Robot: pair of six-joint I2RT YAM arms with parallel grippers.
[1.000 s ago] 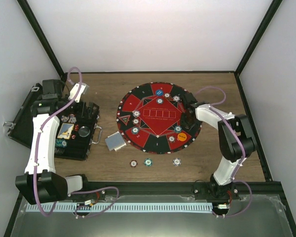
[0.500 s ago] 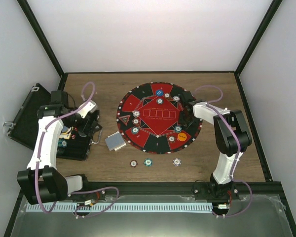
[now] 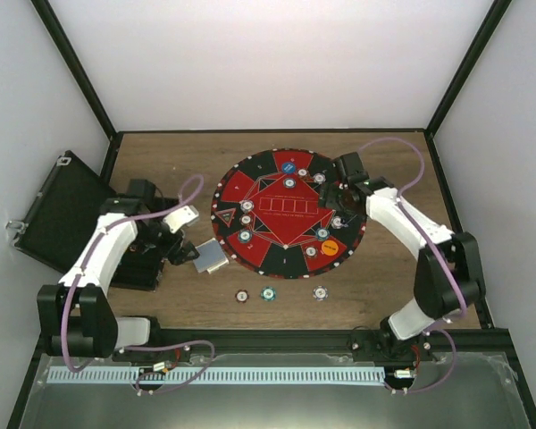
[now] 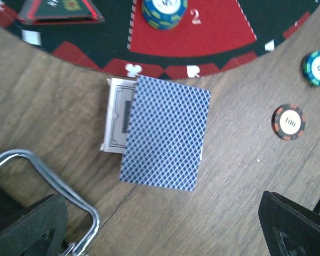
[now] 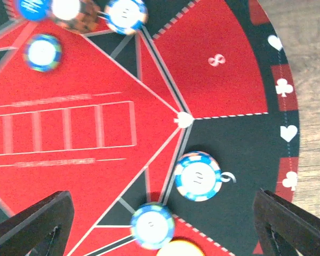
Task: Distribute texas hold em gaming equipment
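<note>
Overhead, a round red-and-black poker mat [image 3: 286,214] lies in the middle of a wooden table [image 3: 447,268]; poker chips [image 3: 267,292] sit around the mat's inner ring, and three more lie in a row on the wood near its front edge. A deck of playing cards [image 4: 165,140], patterned back up, rests on the wood just beside the mat's left rim, between the mat and an open black case [image 3: 58,210]. The left gripper [image 4: 160,234] hangs over the deck, fingers wide apart and holding nothing. The right gripper [image 5: 160,234] hovers over the mat's right side, also spread and empty, above a blue-and-white chip [image 5: 198,176].

We judge the step in hand to be lifting the deck for dealing. The pile is skewed, with a white card [image 4: 116,122] jutting left; we would centre over it, turn to match its slant, and close on two opposite edges so the cards square up rather than fan; fingertips should reach the wood; we would keep clear of the case's metal handle [image 4: 48,176] nearby.
</note>
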